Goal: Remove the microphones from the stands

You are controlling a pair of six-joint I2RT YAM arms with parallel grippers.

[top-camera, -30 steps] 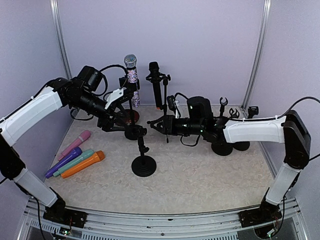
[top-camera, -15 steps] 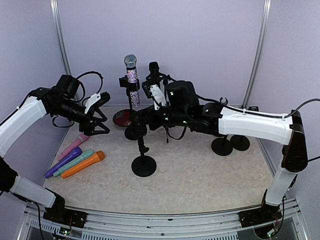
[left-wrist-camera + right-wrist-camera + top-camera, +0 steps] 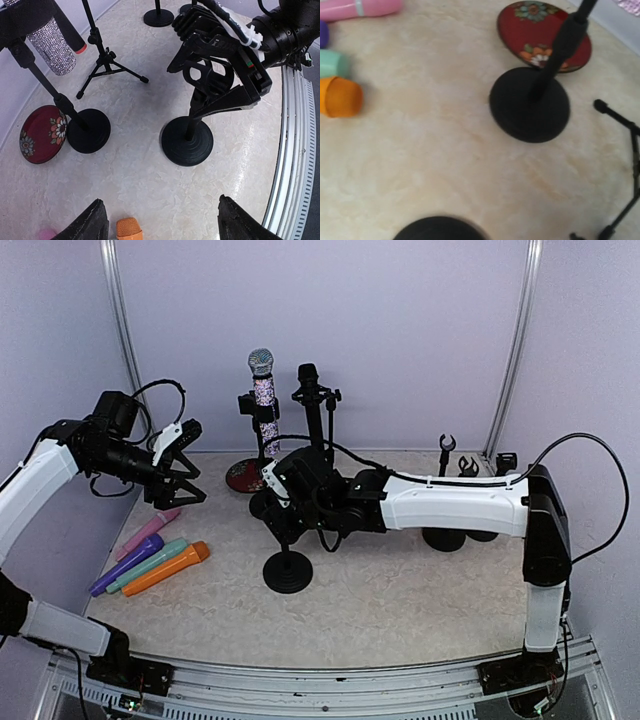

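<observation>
A glitter-bodied microphone [image 3: 262, 390] stands upright in the clip of a round-based stand [image 3: 263, 503]; the left wrist view shows its sparkly body [image 3: 50, 45]. Beside it a black microphone [image 3: 311, 405] sits on a tripod stand [image 3: 107, 70]. My left gripper [image 3: 195, 465] hangs open at the left, apart from both, above the floor [image 3: 167, 222] with an orange microphone's head [image 3: 129, 229] near one fingertip. My right gripper [image 3: 272, 502] reaches across to the empty front stand [image 3: 287, 570]; its fingers [image 3: 240, 97] spread open on either side of that stand's empty clip [image 3: 207, 77].
Pink [image 3: 150, 527], purple [image 3: 127, 563], teal [image 3: 150, 562] and orange [image 3: 165, 568] microphones lie at the left. A red flowered plate [image 3: 545, 27] lies by the glitter microphone's stand base [image 3: 529, 105]. More empty stands [image 3: 445, 530] are at the right.
My left arm has pulled back to the left, away from the stands. My right arm has swung left and down to the empty front stand.
</observation>
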